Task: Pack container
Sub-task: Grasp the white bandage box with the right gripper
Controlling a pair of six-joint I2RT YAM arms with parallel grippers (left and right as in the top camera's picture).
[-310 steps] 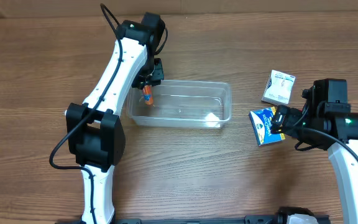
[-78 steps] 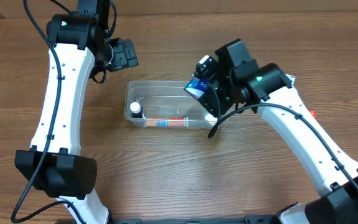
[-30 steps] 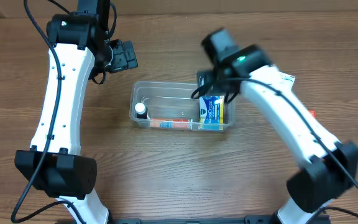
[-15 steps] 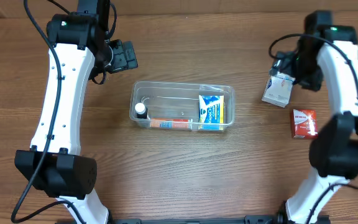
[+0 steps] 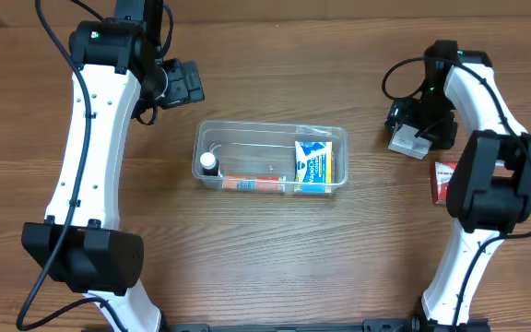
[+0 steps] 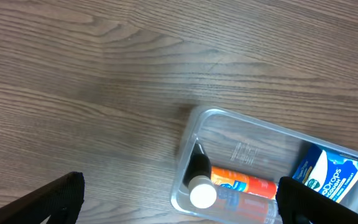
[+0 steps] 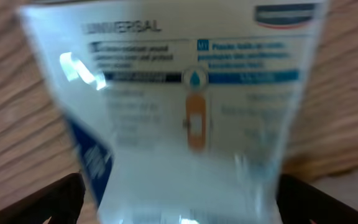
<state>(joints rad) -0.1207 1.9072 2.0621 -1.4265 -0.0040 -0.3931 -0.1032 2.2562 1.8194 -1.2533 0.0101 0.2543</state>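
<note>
While your right gripper (image 5: 418, 132) hangs wide open over the white box (image 5: 402, 143), well right of the container (image 5: 265, 124), you should close and carry it left with that nearer arm

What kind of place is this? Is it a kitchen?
Probably a robot test bench, not a kitchen: the left arm and right arm stand at a wood-grain table, and a blue box lies in the clear container.

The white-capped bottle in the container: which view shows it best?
The left wrist view: the bottle is close and sharp, at one end of the container. Overhead shows it small. The right wrist view shows only a blurred box.
</note>
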